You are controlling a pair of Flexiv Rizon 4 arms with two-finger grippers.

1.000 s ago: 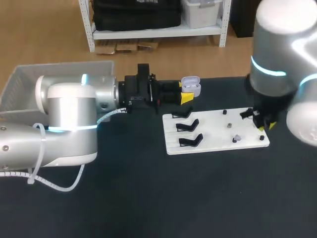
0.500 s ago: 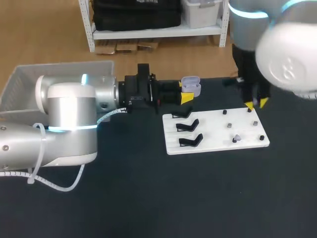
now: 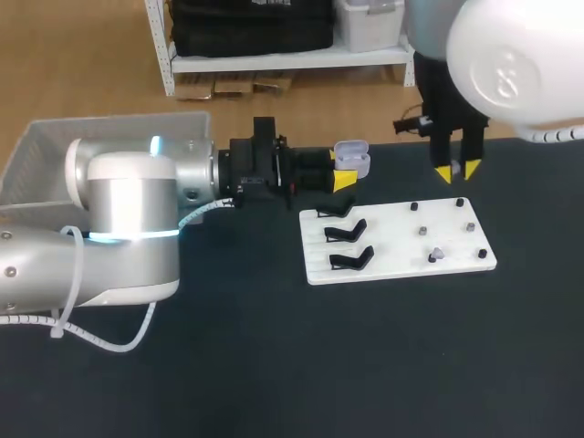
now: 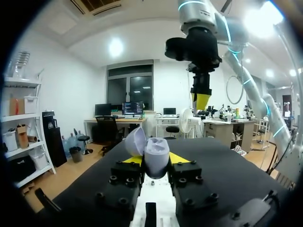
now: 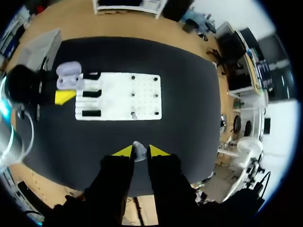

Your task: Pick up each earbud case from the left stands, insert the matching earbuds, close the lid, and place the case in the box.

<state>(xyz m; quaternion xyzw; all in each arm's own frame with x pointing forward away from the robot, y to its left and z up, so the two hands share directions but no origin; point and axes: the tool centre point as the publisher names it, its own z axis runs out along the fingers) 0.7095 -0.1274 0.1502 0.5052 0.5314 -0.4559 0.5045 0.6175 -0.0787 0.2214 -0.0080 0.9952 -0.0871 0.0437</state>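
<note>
Gaping open, earbud case (image 3: 352, 157) sits in left end effector (image 3: 345, 172).

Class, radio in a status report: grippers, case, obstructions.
Left gripper shut on open earbud case. Right gripper shut on earbud, high over table. Nothing between them.

Black tabletop (image 3: 274, 365), wooden floor (image 3: 82, 64), white shelving (image 3: 274, 62) behind

Both silver-white, cyan-ringed: left arm (image 3: 119, 219), right arm (image 3: 511, 55). Black, yellow tips: left claw (image 3: 345, 172), right claw (image 3: 458, 171).
</note>
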